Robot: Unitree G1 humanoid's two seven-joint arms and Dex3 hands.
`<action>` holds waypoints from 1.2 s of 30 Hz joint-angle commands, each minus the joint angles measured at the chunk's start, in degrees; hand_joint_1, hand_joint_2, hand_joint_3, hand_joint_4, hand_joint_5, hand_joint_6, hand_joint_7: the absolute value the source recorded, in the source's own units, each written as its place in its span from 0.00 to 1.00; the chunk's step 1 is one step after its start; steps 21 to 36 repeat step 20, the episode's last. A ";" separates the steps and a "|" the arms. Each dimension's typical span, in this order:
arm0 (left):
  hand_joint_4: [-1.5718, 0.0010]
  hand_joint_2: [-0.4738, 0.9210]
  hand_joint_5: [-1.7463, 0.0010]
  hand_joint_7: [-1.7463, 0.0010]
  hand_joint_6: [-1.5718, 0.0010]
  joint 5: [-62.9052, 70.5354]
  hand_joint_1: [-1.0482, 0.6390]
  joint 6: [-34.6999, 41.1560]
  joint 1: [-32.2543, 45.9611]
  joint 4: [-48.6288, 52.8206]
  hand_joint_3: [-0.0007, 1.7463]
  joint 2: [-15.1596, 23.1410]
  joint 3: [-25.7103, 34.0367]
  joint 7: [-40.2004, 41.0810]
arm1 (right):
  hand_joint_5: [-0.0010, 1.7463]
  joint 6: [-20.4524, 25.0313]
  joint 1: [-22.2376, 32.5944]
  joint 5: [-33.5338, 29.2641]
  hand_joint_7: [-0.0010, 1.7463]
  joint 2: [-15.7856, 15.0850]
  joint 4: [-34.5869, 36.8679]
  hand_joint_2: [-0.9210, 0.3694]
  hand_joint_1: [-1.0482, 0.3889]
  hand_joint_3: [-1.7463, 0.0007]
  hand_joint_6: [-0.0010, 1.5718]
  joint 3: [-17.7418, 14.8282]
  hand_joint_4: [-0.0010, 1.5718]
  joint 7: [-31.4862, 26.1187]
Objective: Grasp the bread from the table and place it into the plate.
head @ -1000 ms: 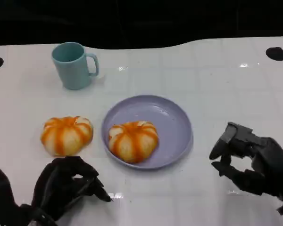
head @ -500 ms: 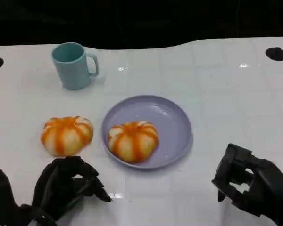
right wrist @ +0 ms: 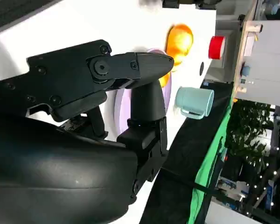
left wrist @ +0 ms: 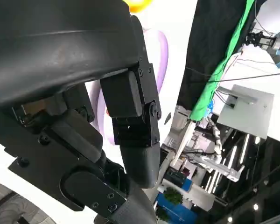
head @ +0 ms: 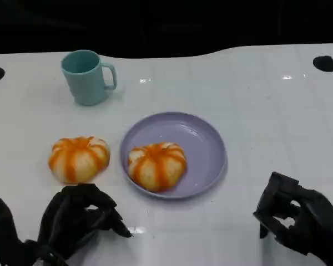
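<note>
A round orange-striped bread (head: 157, 165) lies in the lavender plate (head: 205, 141), on its near left side. A second bread (head: 79, 159) of the same kind sits on the white table just left of the plate. My left hand (head: 72, 219) hovers near the table's front edge, below that bread, fingers curled in with nothing in them. My right hand (head: 297, 219) hovers at the lower right, well clear of the plate, fingers curled in and holding nothing. The right wrist view catches the plate (right wrist: 122, 100), a bread (right wrist: 179, 42) and the mug (right wrist: 194, 102).
A teal mug (head: 87, 76) stands at the back left, handle to the right. Two dark round holes (head: 325, 62) mark the table's far corners. The table's far edge meets a black background.
My right hand has drawn back toward the front edge, lower in the picture, and its fingers have curled in. The left hand, both breads and the plate have not moved.
</note>
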 commanded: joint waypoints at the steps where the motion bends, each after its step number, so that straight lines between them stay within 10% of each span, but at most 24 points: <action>1: 0.00 0.78 0.66 0.79 0.00 0.13 0.00 -0.49 -0.55 0.58 0.00 1.02 0.16 0.09 | 1.00 -1.96 -1.02 0.80 1.00 0.36 1.63 0.00 0.36 0.83 0.37 -1.52 0.47 0.43; 36: 0.00 0.78 0.66 0.79 0.00 0.12 0.00 -0.25 -0.61 0.85 0.00 1.26 0.24 0.01 | 1.00 -2.12 -1.71 0.71 1.00 0.79 2.87 0.00 0.36 0.84 0.38 -2.33 0.48 3.27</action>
